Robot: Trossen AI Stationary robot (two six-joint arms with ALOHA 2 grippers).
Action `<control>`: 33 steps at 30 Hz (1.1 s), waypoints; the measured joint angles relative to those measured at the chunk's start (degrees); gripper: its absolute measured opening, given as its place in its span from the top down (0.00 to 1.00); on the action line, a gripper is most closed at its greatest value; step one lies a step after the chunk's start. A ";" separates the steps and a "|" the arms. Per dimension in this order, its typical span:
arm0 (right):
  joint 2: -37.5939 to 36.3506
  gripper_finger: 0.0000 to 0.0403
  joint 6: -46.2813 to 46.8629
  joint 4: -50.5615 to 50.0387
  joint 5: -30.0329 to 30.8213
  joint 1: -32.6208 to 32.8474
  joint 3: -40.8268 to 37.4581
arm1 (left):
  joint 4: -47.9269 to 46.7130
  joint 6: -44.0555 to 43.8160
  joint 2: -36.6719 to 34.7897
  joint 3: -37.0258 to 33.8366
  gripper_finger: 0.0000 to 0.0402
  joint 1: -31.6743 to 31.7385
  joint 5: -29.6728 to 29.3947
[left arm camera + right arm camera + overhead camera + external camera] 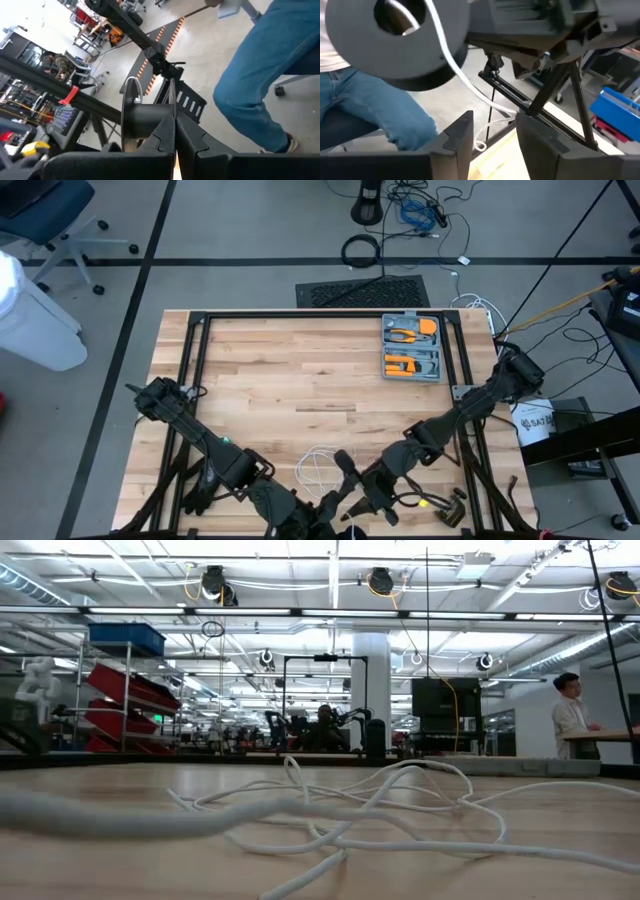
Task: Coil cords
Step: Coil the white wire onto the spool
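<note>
The table (300, 370) is carrying the work at its near edge, where both arms are meeting. The left pincer (175, 142) is sitting with its fingers pressed together, apparently clamped on a dark spool (142, 112) that the white cord (318, 465) is running round. The right pincer (492, 135) is standing apart just beside that spool, holding nothing. The winding looks barely begun: most of the cord is lying in loose loops on the near middle of the table. The next move probably calls for catching the slack strand again. An orange-and-grey tool case (412, 348) is resting far right, well clear. A person in jeans (270, 85) is sitting just beyond the near edge.
</note>
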 joint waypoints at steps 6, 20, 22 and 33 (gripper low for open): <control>3.54 0.73 -0.22 7.82 -0.40 -0.70 0.00 | -1.10 -0.16 0.00 0.00 1.00 -0.42 0.08; 5.50 0.67 -1.87 14.32 -0.82 -0.66 0.00 | -1.06 -1.25 0.00 0.00 1.00 -1.22 0.08; 6.23 0.66 -2.96 15.78 -0.84 -0.66 -0.01 | -1.15 -1.25 0.00 0.00 1.00 -1.22 0.08; 6.85 0.85 -4.62 17.84 -0.95 -0.66 -0.02 | -2.44 -1.58 0.02 0.00 1.00 -1.35 0.08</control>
